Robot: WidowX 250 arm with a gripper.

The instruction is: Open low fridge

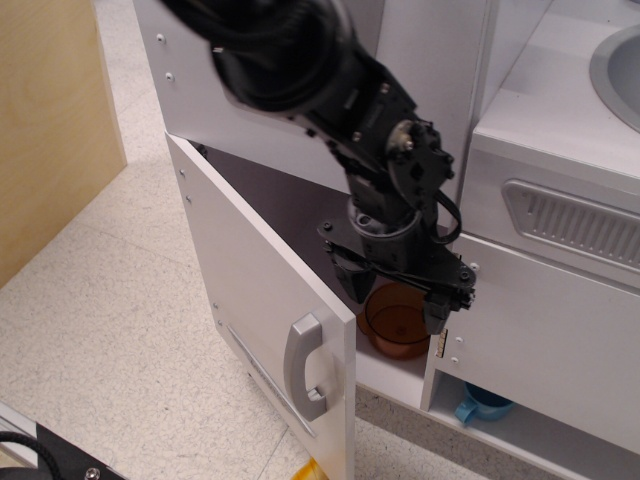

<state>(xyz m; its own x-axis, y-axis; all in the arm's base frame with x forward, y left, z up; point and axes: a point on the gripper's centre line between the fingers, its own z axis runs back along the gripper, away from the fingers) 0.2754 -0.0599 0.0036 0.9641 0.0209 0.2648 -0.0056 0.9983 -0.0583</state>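
Speckled pale flooring (100, 300) fills the lower left of the single view, with a light wooden panel (50, 120) standing at the far left edge. A white toy kitchen rises from this floor and takes up the middle and right of the picture.

The low fridge (265, 310) sits at the bottom of the tall left-hand unit. Its door stands swung out on its left hinge edge, the free edge pointing toward the camera and to the lower right. The door panel's long axis runs up and down, and its curved silver handle (305, 365) runs vertically too, set near the free edge. A thin slot crosses the lower part of the door to the left of the handle. Behind the door the compartment is exposed, and an orange translucent bowl (395, 322) rests on its white floor.

The black robot arm (300, 60) comes down from the top of the frame, and its end effector (400, 283) hangs in front of the open compartment, just above the bowl and apart from the door handle. Its fingers (438, 310) spread apart with nothing between them.

To the right, a white cabinet door (540, 330) with brass hinges (454, 272) is closed, a grey vent panel (575, 225) sits above it, and a blue cup (480, 405) shows on the shelf beneath. A grey sink rim (610, 70) shows at the upper right on the worktop.
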